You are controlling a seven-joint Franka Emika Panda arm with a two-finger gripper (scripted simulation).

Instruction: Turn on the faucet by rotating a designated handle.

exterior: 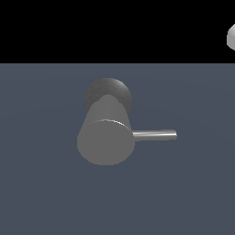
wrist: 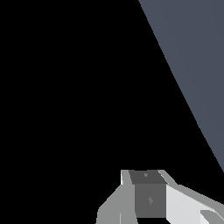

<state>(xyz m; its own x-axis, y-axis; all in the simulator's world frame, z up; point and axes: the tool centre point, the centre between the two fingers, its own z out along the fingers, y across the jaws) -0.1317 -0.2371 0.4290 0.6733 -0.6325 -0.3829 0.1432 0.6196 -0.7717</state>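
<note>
The faucet (exterior: 106,135) is a thick matte grey cylinder with its flat round end face toward the exterior camera, rising from a darker rounded base (exterior: 108,92). The handle (exterior: 155,135), a thin shiny silver rod, sticks out level toward the exterior view's right. My gripper (wrist: 148,197) shows only in the wrist view, as pale finger parts around a dark grey block, with black background and a strip of floor beyond. Neither faucet nor handle appears in the wrist view. Nothing is visibly held, and I cannot tell how the jaws stand.
The faucet stands on a flat blue-grey floor (exterior: 193,193). A pale rounded robot part (exterior: 231,36) shows at the exterior view's upper right edge, far from the handle. A wedge of the same floor (wrist: 197,57) shows in the wrist view.
</note>
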